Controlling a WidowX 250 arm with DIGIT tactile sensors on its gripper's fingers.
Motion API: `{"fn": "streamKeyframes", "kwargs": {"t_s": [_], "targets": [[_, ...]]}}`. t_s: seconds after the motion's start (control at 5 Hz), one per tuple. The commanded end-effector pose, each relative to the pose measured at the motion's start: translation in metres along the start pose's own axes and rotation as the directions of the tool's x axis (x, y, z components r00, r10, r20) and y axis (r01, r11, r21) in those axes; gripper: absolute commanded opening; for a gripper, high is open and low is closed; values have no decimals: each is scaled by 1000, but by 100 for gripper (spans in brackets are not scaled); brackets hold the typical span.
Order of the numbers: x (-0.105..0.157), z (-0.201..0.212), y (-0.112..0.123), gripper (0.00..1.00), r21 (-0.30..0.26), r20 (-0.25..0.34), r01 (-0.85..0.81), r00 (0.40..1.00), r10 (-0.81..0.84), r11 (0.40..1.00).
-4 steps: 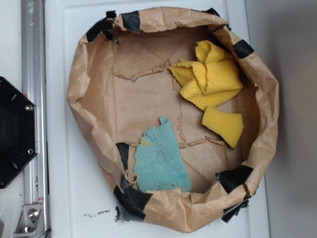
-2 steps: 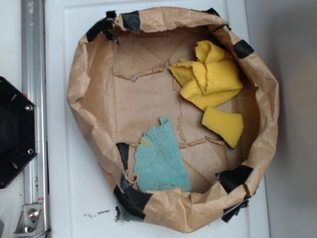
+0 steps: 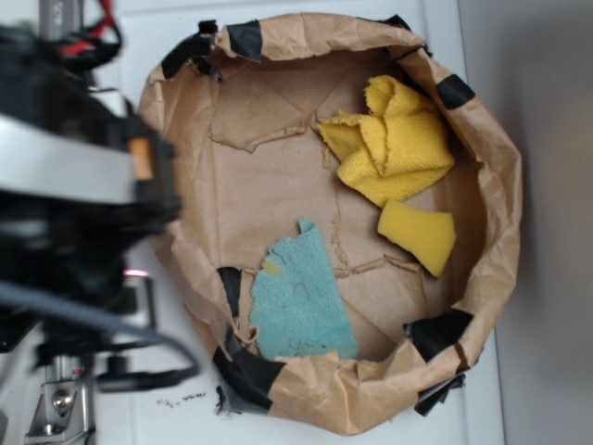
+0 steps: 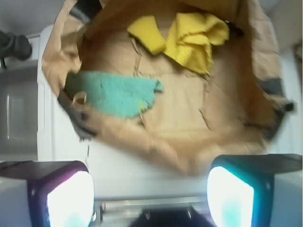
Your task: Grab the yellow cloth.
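Note:
The yellow cloth lies crumpled at the far right inside a brown paper basin. In the wrist view the yellow cloth sits at the top, far ahead of my gripper. My gripper is open, its two bright pads wide apart with nothing between them. It hangs over the white surface outside the basin's near rim. In the exterior view my blurred arm covers the left side, just left of the basin.
A yellow sponge wedge lies just below the yellow cloth. A teal cloth rests at the basin's lower middle. Black tape patches hold the crumpled rim. A metal rail runs along the left edge.
My arm has swung into the exterior view from the left and now covers the rail and mount. The cloths, sponge and basin have not moved.

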State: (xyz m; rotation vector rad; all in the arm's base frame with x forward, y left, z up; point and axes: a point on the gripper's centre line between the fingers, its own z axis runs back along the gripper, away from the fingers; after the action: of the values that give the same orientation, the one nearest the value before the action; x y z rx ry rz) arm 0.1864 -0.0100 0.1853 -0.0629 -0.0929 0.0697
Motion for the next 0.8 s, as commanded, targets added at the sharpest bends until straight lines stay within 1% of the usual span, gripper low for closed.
{"fn": "streamKeyframes", "kwargs": {"t_s": [0.0, 0.2, 0.4, 0.6], "targets": [[70, -47, 11, 100, 42, 141, -289, 950, 280, 957], [86, -56, 34, 100, 112, 150, -511, 857, 493, 853], [81, -59, 59, 100, 86, 91, -711, 703, 705, 698], [81, -59, 59, 100, 86, 91, -711, 703, 705, 698]]}}
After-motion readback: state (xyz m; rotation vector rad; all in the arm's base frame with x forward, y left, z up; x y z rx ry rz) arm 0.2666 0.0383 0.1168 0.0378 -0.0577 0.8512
